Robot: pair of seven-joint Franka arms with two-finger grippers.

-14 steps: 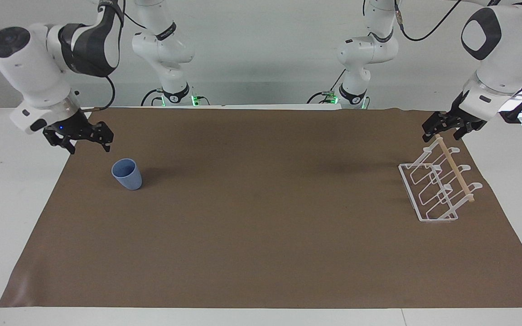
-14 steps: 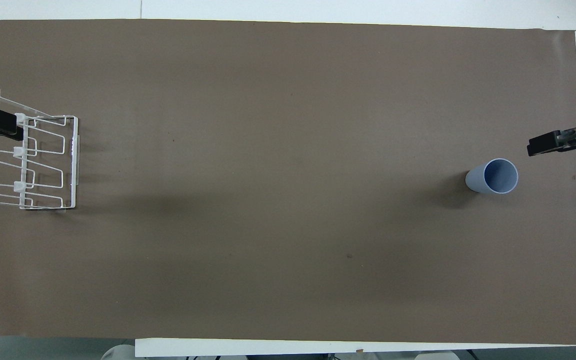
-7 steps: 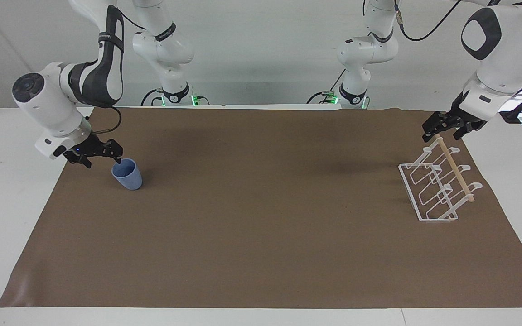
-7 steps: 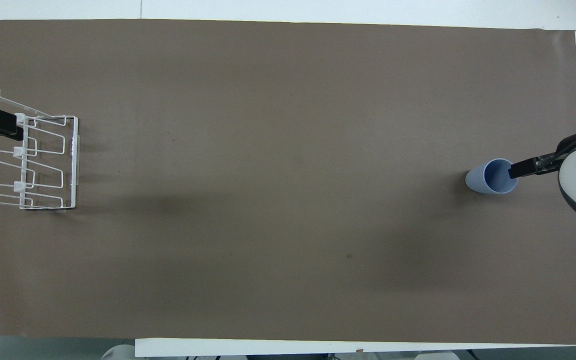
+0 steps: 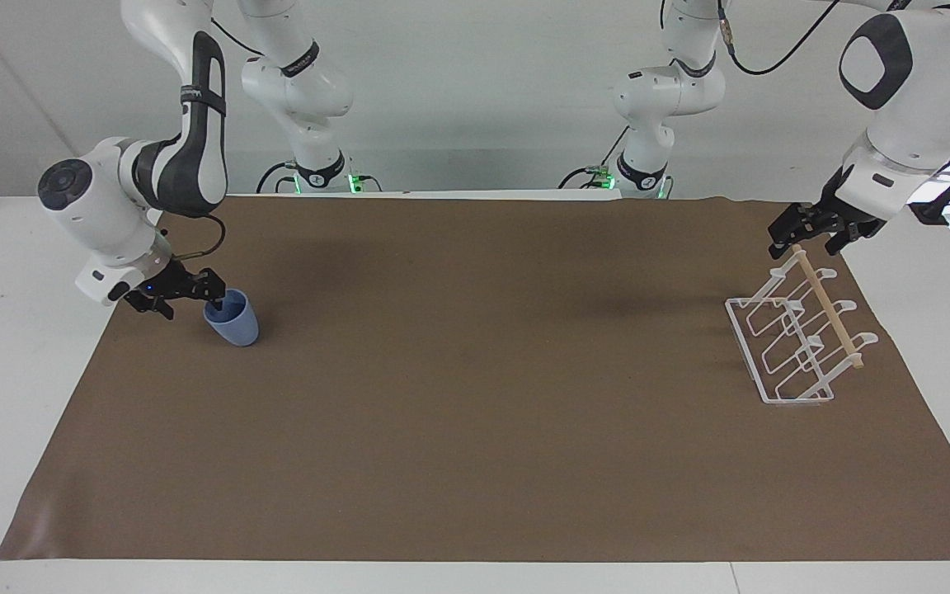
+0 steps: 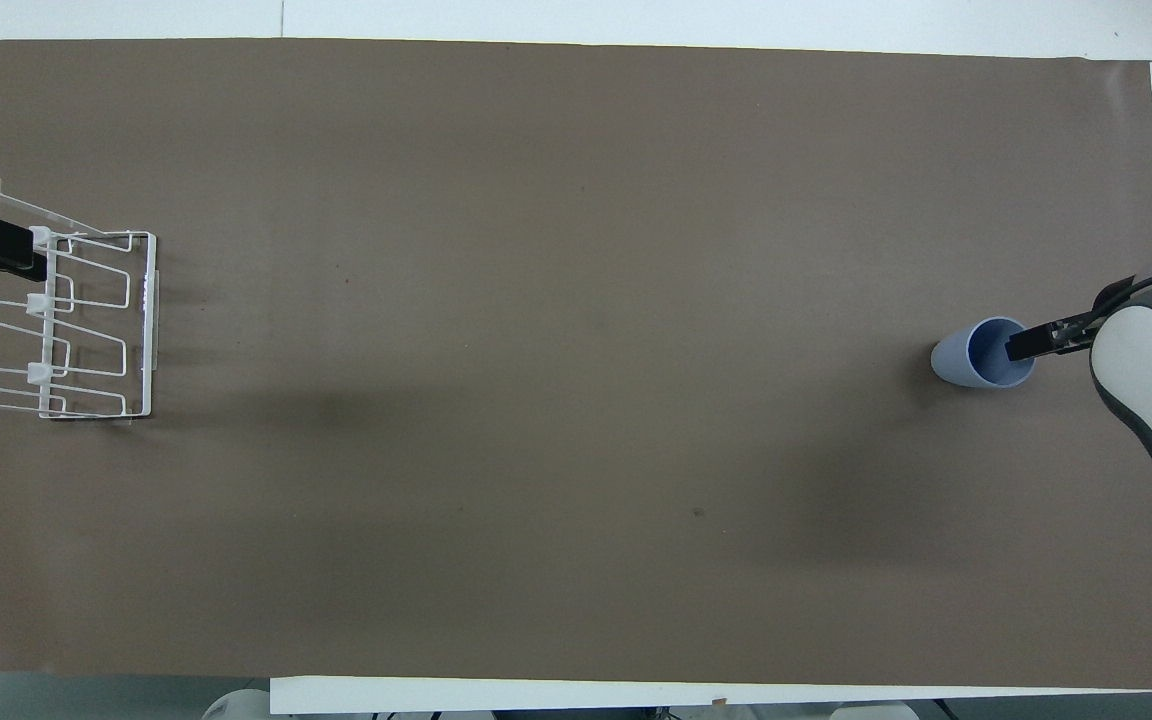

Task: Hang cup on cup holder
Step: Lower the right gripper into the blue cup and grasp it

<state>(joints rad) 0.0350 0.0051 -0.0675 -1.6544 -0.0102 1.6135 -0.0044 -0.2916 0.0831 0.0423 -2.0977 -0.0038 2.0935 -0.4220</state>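
Note:
The light blue cup (image 5: 234, 326) stands upright on the brown mat toward the right arm's end of the table; it also shows in the overhead view (image 6: 951, 358). My right gripper (image 5: 190, 304) is open and low at the cup's rim, with one finger (image 6: 1021, 346) inside the cup and the other outside it. The white wire cup holder (image 5: 780, 346) with its wooden rod (image 5: 830, 312) stands toward the left arm's end. My left gripper (image 5: 805, 241) is open and hangs well above the rod.
A brown mat (image 5: 475, 396) covers the table, with bare white table (image 5: 21, 330) at both ends. Two more robot arms stand at the table edge nearest the robots.
My right gripper has come down from above the mat to the cup's rim, and one finger now reaches into the cup. The cup, the holder and the left arm have not moved.

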